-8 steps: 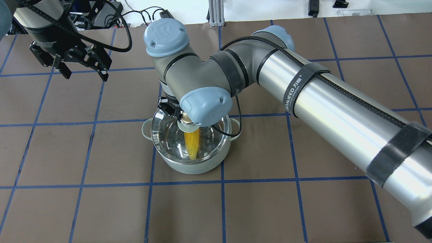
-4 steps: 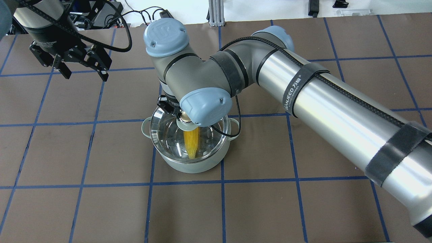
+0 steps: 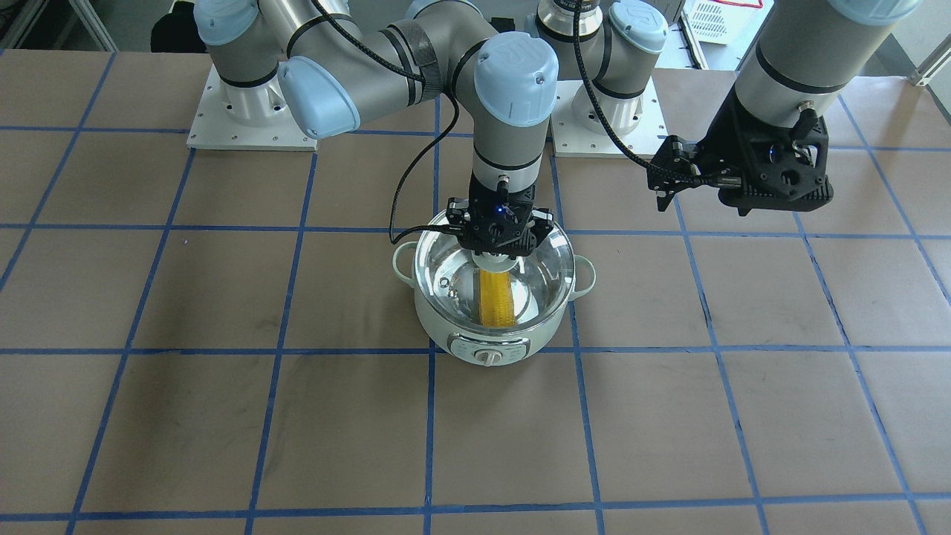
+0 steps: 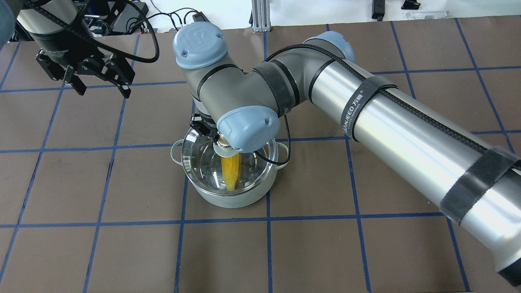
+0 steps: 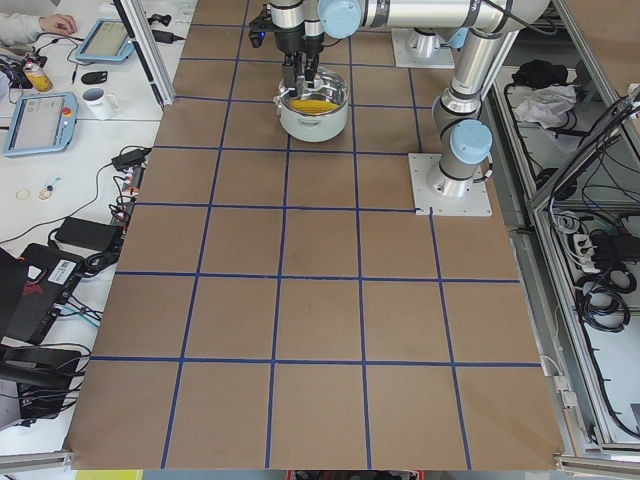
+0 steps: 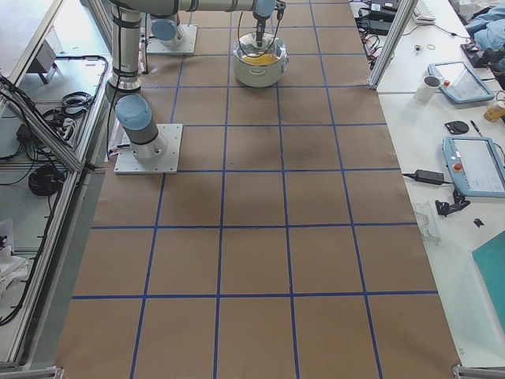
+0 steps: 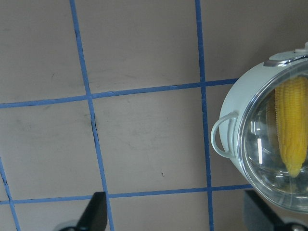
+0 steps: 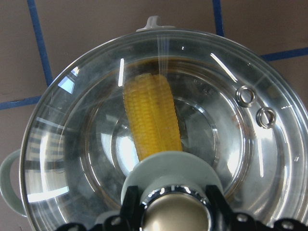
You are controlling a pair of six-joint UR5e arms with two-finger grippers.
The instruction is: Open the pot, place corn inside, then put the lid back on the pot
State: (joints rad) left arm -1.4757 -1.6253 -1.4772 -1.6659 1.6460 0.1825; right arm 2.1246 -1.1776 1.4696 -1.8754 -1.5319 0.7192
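The left gripper, well left of the pot, hangs wide open and empty. The right gripper clamps the lid by its knob. The lid has settled over the corn inside the pot; only release remains.

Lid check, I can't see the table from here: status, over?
Right pincer shut on the lid by its knob. Left pincer open, empty, off to the side. Lid over the pot, corn inside; seating unclear. No obstruction seen.

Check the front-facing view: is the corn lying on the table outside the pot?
No, the corn lies inside the pot, visible through the clear lid.
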